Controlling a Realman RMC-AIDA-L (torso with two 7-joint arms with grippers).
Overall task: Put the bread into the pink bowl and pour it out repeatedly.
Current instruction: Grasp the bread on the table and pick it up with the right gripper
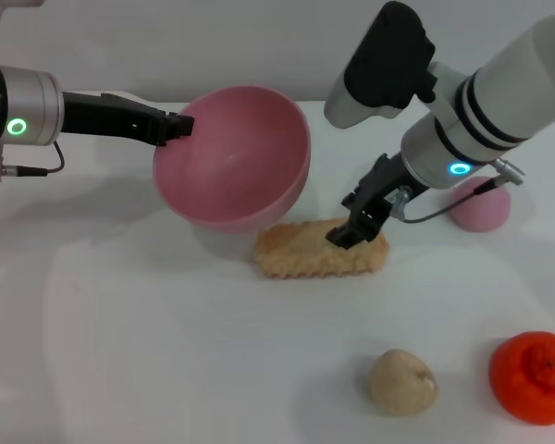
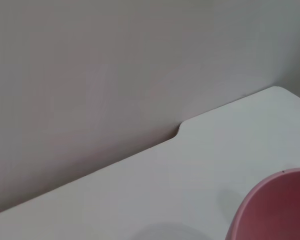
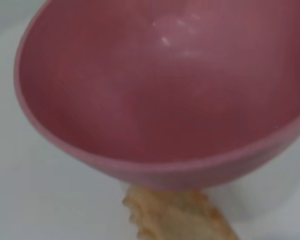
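Observation:
The pink bowl (image 1: pixel 236 162) hangs above the table, tilted with its empty mouth facing forward. My left gripper (image 1: pixel 180 125) is shut on its left rim. The bread (image 1: pixel 301 254) lies flat on the table just under and in front of the bowl, plain tan side up. My right gripper (image 1: pixel 350 231) is just over the right part of the loaf, not touching it. In the right wrist view the bowl (image 3: pixel 160 90) fills most of the picture, with the end of the bread (image 3: pixel 180 217) below it. The left wrist view catches only an edge of the bowl (image 2: pixel 280 210).
A round pink bun (image 1: pixel 481 205) sits at the right, behind my right arm. A small beige lump (image 1: pixel 402 381) and an orange fruit (image 1: pixel 534 376) lie near the front right. The white table (image 1: pixel 120 351) stretches bare at the front left.

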